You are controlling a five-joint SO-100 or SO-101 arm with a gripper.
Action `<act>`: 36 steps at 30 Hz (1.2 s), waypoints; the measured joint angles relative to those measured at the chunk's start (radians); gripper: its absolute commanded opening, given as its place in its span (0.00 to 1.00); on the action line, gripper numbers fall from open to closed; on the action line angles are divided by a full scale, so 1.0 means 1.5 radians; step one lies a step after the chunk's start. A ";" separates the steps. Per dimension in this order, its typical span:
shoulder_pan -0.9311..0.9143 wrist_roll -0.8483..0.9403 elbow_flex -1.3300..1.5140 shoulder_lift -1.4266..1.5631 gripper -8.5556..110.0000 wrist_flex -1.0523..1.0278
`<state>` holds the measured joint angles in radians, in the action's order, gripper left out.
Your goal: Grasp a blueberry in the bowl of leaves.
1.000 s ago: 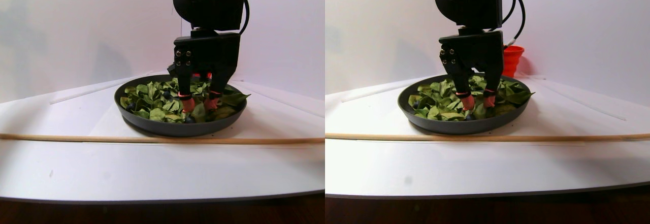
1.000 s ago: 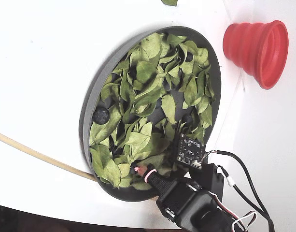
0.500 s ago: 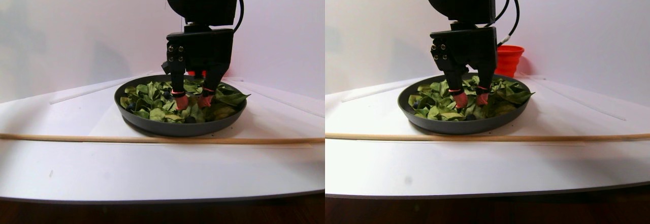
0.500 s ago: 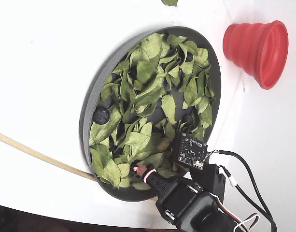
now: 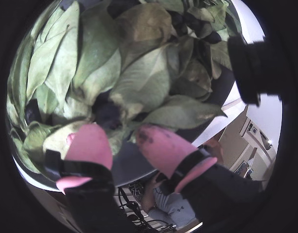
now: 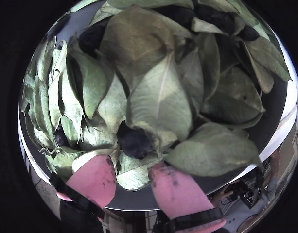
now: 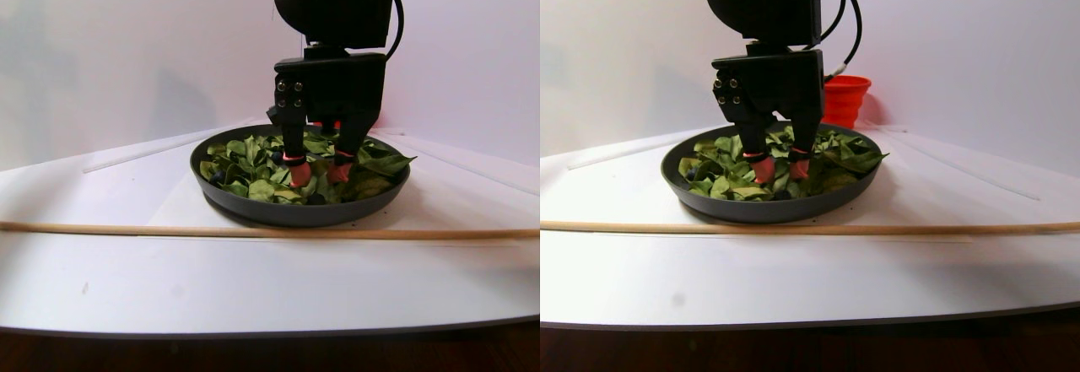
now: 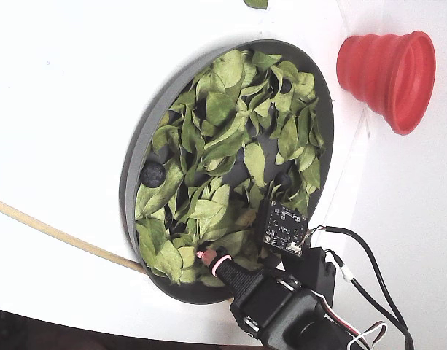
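The dark-grey bowl (image 8: 132, 175) is full of green leaves (image 8: 223, 146). My gripper (image 7: 319, 172) hangs over the bowl's near part in the stereo pair view, its pink fingertips down among the leaves. In both wrist views the gripper (image 5: 120, 133) (image 6: 131, 167) is open. A dark blueberry (image 5: 107, 114) (image 6: 135, 141) lies half under leaves just beyond the gap between the tips, not held. In the fixed view one pink fingertip (image 8: 207, 257) shows by the bowl's lower rim, and other blueberries (image 8: 152, 173) lie among the leaves.
A red ribbed cup (image 8: 387, 69) stands beyond the bowl, also in the stereo pair view (image 7: 845, 98). A long thin wooden stick (image 7: 253, 231) lies across the white table in front of the bowl. Cables trail from the arm (image 8: 369, 270).
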<state>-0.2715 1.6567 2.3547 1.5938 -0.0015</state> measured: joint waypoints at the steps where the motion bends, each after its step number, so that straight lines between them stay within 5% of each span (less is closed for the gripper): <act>1: 0.000 0.000 0.000 -0.004 0.19 0.003; 36: 0.000 -0.014 -0.033 -0.097 0.21 0.064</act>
<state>-0.2715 1.6352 2.3056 1.4481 0.0951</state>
